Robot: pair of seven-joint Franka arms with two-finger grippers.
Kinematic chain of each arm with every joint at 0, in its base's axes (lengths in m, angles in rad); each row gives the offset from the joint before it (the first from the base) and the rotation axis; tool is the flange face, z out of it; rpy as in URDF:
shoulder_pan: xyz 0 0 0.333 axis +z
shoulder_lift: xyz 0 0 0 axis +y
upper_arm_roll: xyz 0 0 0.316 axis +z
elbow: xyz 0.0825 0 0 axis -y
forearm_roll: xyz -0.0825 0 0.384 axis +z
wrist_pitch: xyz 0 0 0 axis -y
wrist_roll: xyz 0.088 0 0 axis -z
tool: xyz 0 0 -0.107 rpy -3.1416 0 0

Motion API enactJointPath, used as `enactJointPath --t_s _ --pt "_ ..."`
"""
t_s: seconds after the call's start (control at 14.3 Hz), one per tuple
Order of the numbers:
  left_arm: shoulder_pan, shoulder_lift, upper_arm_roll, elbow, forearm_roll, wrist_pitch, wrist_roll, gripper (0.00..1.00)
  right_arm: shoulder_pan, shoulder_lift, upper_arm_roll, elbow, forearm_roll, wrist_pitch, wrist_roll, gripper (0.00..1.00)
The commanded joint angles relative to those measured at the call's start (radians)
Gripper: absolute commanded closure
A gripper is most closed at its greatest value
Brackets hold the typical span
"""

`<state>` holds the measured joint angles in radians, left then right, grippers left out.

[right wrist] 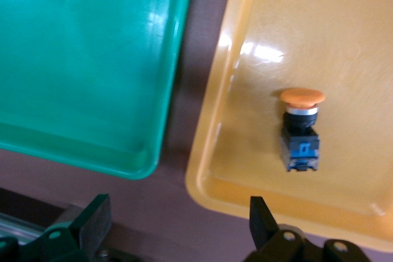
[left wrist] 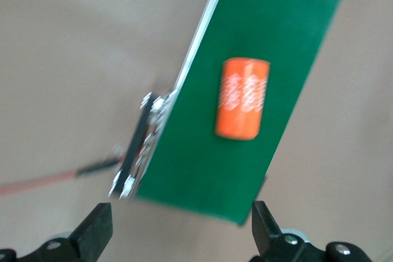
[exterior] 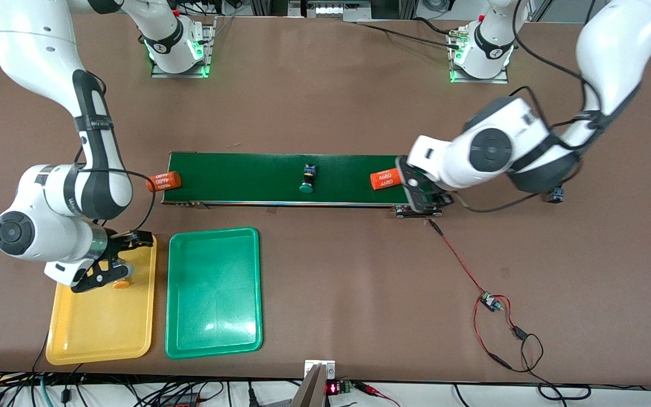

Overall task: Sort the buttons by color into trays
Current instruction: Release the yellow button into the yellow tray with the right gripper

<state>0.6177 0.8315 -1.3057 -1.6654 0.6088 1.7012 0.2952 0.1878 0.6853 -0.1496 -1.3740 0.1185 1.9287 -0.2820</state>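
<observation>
An orange-capped button [right wrist: 301,130] lies on its side in the yellow tray [exterior: 99,333], near the tray's end closest to the belt; it also shows as an orange cap [exterior: 121,284]. My right gripper [exterior: 126,252] hangs open just above that end of the tray, and its fingers [right wrist: 264,219] hold nothing. The green tray [exterior: 213,294] lies beside the yellow one with nothing in it. A green-capped button [exterior: 307,180] lies on the dark-green belt [exterior: 246,178]. My left gripper [exterior: 424,196] is open and empty over the belt's end [left wrist: 202,204].
Two orange cylinders printed 4680: one [exterior: 163,181] hangs off the belt's end toward the right arm, the other [exterior: 385,179] [left wrist: 242,98] lies by my left gripper. A small black-and-blue part [exterior: 555,195] peeks from under the left arm. Red wires with a small board [exterior: 489,301] cross the table.
</observation>
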Motion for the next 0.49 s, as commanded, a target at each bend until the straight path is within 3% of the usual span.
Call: enactJointPath --t_s 0.0,0.42 --pt "-0.015 0.003 -0.006 0.128 0.002 -0.107 -0.114 0.0 0.08 -0.052 -0.001 -0.02 0.012 -0.062 0.177 0.0" --pt "-0.006 0.0 0.026 0.343 0.014 -0.297 -0.237 0.0 0.281 -0.064 -0.001 -0.022 0.012 -0.151 0.493 0.0"
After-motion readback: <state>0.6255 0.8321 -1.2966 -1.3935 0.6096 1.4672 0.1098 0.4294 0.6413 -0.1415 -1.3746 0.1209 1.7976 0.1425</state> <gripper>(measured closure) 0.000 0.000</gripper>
